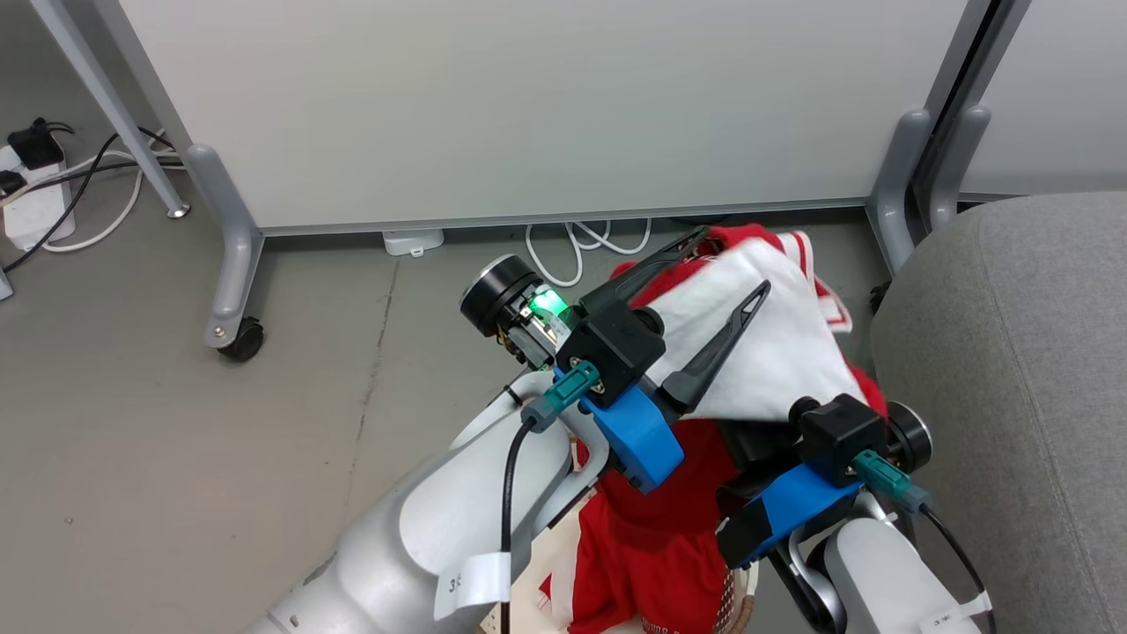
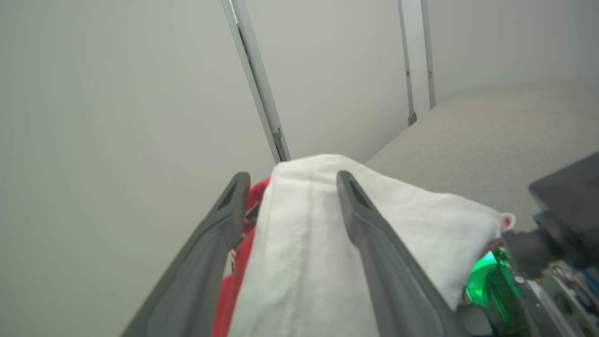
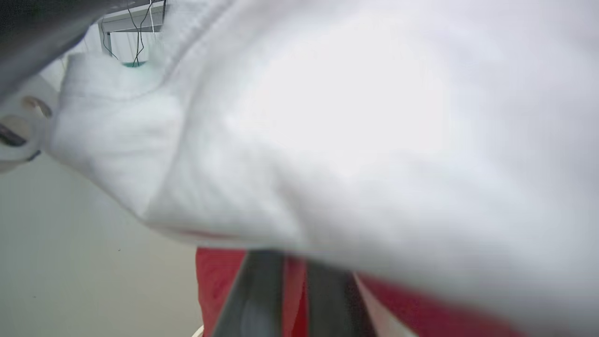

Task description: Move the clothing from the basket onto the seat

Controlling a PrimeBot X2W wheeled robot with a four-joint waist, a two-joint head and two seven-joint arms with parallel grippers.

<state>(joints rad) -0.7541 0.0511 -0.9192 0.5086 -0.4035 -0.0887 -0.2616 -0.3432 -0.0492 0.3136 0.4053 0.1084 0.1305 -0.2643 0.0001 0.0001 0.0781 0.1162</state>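
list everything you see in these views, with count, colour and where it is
red and white fabric clothing: one bunch, separate garments hard to tell apart; red and white; lifted above the basket, white part beneath the left gripper
cream plastic basket: one; cream; bottom edge of the head view, under the hanging red fabric
grey upholstered seat: one; grey; right side
white partition panels: two; white with grey legs; behind everything
cables: several; white and black; on the floor by the panels
white power strip: one; white; floor, far left
left gripper: one; dark fingers; open, white fabric beneath it
right gripper: one; dark fingers; shut on the clothing's red fabric
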